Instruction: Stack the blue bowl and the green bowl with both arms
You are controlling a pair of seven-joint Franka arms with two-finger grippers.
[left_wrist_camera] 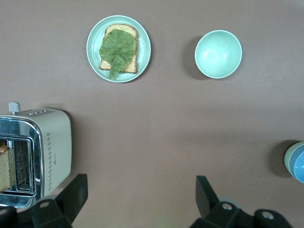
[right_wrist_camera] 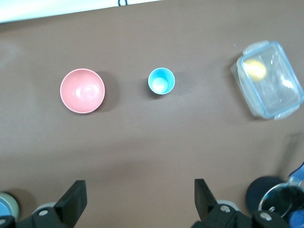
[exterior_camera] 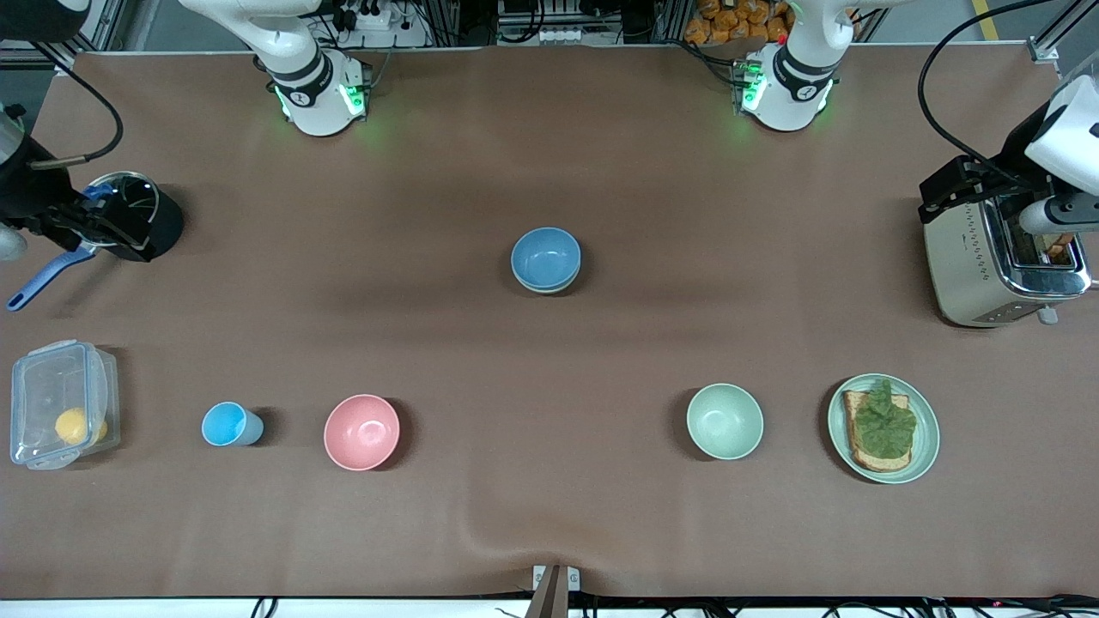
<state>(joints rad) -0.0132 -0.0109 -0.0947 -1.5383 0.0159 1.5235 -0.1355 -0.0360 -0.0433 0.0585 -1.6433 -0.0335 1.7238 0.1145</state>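
At the right arm's end of the desk (exterior_camera: 549, 154), the right claw (right_wrist_camera: 137, 204) hangs over a dark pot (exterior_camera: 142, 215) with its fingers spread wide and nothing between them. A blue handle (exterior_camera: 43, 279) sticks out from under the pot's side. Nearer the front camera lies a clear lidded box (exterior_camera: 60, 403) with something yellow inside (a lemon, perhaps; I cannot tell). Beside it, toward the middle, stand a small light-blue cup (exterior_camera: 230, 424) and then a pink bowl (exterior_camera: 361, 432), each apart from the other.

In the middle of the desk, farther from the front camera than that row, the blue bowl (exterior_camera: 546, 256) sits nested inside the green bowl (left_wrist_camera: 287, 159). Only a thin pale rim of the green bowl shows under it.

Toward the left arm's end, level with the pink bowl, come a paler mint bowl (exterior_camera: 725, 421) and a green plate (exterior_camera: 925, 446) carrying toast (exterior_camera: 859, 429) topped with a leaf (exterior_camera: 886, 425). The left claw (left_wrist_camera: 142, 202) hangs by the toaster (exterior_camera: 970, 266), which has a slice in one slot. Its fingers are also spread wide and hold nothing.
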